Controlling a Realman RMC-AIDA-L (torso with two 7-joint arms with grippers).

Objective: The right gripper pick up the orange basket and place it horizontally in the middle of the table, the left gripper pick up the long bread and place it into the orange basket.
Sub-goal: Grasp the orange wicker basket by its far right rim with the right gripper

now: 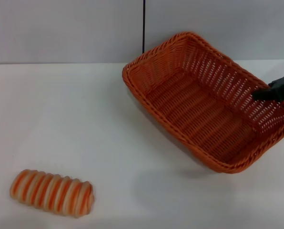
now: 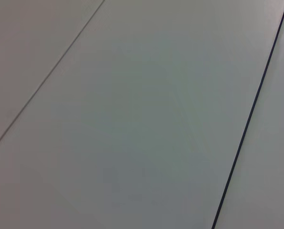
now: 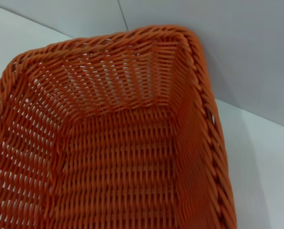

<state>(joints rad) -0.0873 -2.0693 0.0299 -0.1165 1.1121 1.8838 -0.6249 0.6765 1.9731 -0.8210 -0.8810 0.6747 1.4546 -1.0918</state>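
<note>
Now right gripper [image 1: 257,94] at orange basket [image 1: 199,114] wall

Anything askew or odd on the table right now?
Yes. The orange woven basket sits diagonally and tilted, with a shadow beneath, the black right gripper at its right rim. The striped cream-and-orange long bread lies intact on the white table.
</note>
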